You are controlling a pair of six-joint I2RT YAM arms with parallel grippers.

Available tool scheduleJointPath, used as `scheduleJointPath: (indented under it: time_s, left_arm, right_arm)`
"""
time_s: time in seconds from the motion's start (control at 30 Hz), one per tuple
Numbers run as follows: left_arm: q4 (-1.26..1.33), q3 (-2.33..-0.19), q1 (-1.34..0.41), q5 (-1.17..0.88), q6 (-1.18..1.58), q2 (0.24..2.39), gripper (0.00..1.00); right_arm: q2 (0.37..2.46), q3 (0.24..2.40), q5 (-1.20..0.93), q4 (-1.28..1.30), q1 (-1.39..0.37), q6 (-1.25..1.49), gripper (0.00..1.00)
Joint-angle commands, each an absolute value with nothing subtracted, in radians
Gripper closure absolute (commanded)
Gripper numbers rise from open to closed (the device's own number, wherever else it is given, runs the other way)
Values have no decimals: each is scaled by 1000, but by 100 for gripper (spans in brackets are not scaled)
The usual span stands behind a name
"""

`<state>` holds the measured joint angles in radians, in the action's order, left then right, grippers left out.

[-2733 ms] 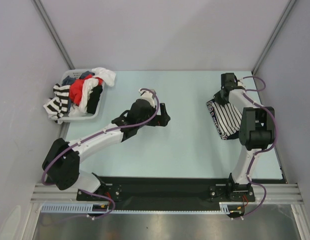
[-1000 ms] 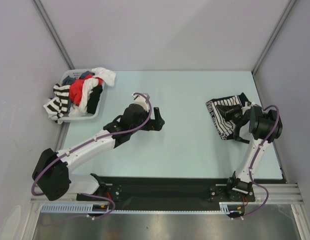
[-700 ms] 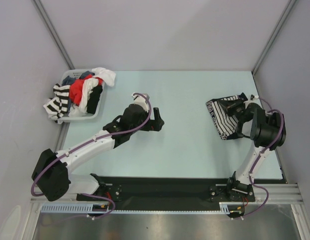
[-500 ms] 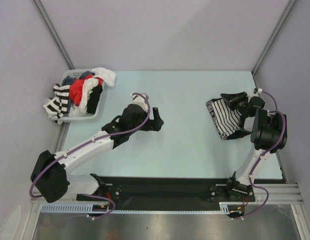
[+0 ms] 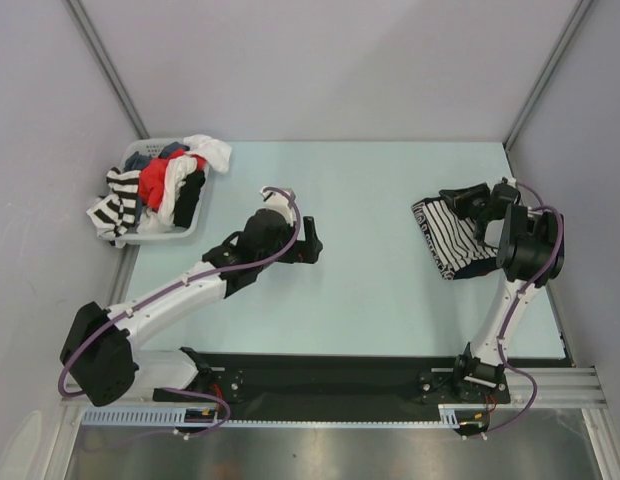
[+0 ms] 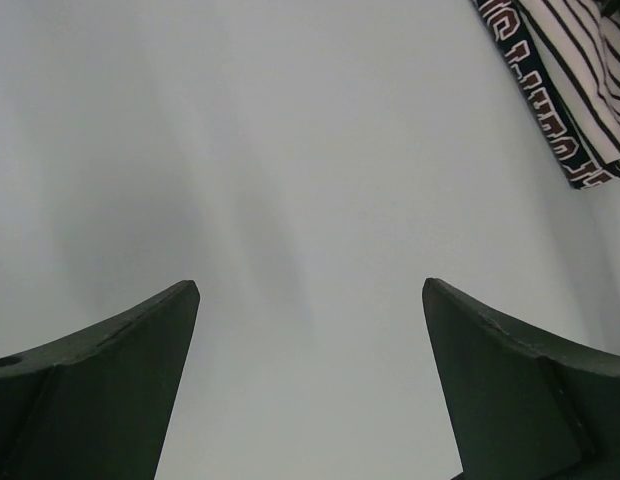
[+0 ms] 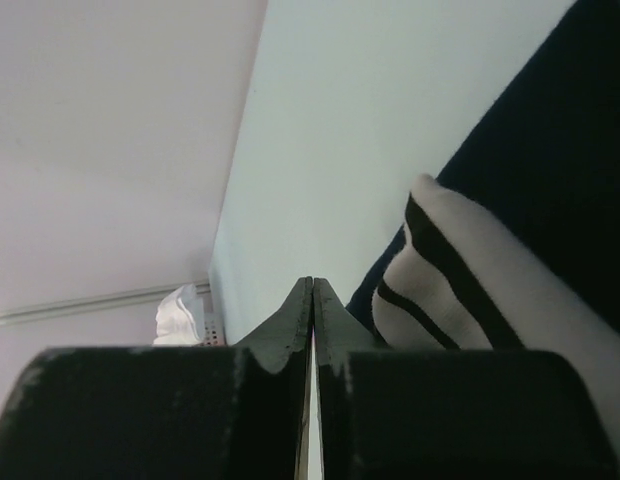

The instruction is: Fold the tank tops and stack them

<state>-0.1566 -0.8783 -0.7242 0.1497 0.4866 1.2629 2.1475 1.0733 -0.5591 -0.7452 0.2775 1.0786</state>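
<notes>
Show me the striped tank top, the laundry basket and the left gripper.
striped tank top (image 5: 450, 240), top external view, middle of striped cloth
laundry basket (image 5: 165, 236), top external view, near rim
left gripper (image 6: 308, 288), left wrist view, between the fingertips

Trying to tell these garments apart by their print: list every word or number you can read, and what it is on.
None can be read.
Dark band along the striped top edge: pale letter-like marks, too blurred and cut off to read.
Clothes in the basket: no print visible.
</notes>
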Motion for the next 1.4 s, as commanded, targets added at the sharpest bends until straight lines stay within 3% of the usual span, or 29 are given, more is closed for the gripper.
scheduleJointPath:
  time_s: [0.0, 0.03, 0.13, 0.17, 0.27, 0.4, 0.47, 0.63, 0.77, 0.97, 1.37]
  left_arm:
    - [-198, -885, -719, 213, 451, 1212, 0]
    - [-218, -887, -718, 242, 448, 1206, 0]
    - [-258, -890, -704, 282, 443, 1178, 0]
    - [-264, -888, -700, 287, 449, 1169, 0]
    - [-284, -876, -677, 308, 468, 1138, 0]
    - [-293, -821, -663, 374, 486, 1074, 0]
    - [-292, -787, -663, 406, 503, 1039, 0]
    - [-172, -606, -663, 410, 517, 879, 0]
    - [-141, -509, -663, 413, 489, 744, 0]
    - [-107, -361, -663, 397, 439, 550, 0]
    - [-101, -250, -663, 374, 414, 328, 0]
  right_arm:
    - [2119, 1126, -519, -658, 265, 1039, 95]
    - [2084, 1127, -514, -647, 264, 1028, 92]
    - [1996, 1121, -514, -611, 265, 993, 64]
    - [1971, 1115, -520, -606, 265, 988, 48]
    - [1855, 1091, -532, -562, 264, 937, 32]
    - [1698, 1022, -535, -468, 244, 841, 19]
    - [1617, 942, -525, -428, 213, 787, 7]
    - [1332, 801, -459, -307, 95, 657, 1]
    - [1155, 690, -269, -178, -46, 559, 1]
    - [967, 422, -60, -213, -264, 474, 0]
    - [781, 262, 52, -272, -293, 482, 0]
